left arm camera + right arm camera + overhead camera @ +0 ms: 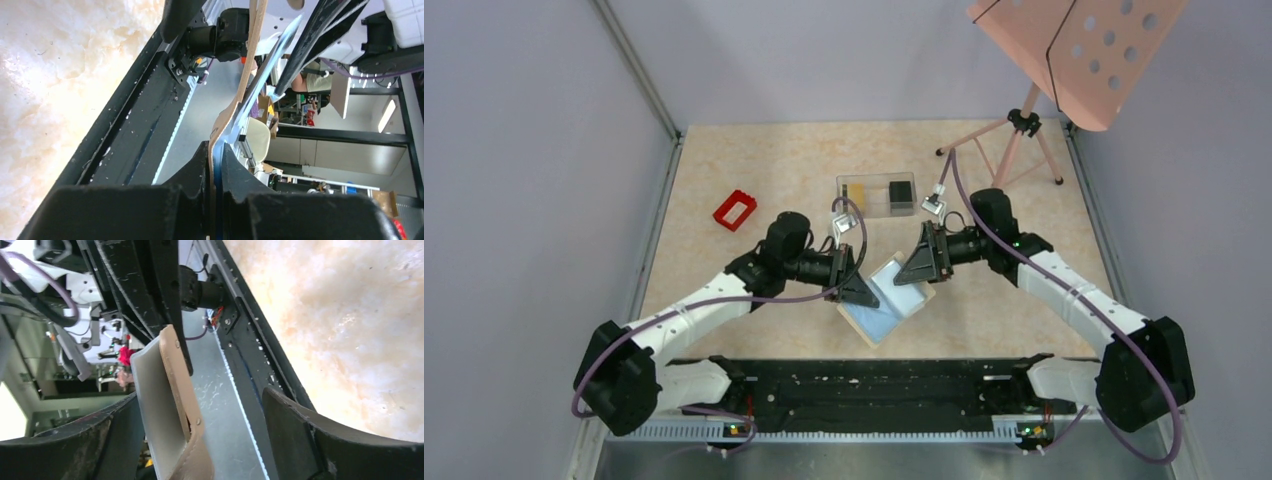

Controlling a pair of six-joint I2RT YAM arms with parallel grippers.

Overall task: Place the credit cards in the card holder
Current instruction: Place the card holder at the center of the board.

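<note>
The left pincer (215, 152) is clamped tight on one edge of the open card holder (889, 300). The right pincer (200, 395) stands wide apart astride the opposite flap, not pinching it. The credit cards (901, 193) lie in a clear box (874, 179) beyond both pincers.

Pale lilac walls (524, 150) on three sides. Beige marbled tabletop (754, 160), evenly lit. Three-legged pink perforated music stand (1084, 50) at back right corner. Black rail (874, 385) along near edge. Beyond table: cream chair (257, 137), ceiling strip light (386, 115).
</note>
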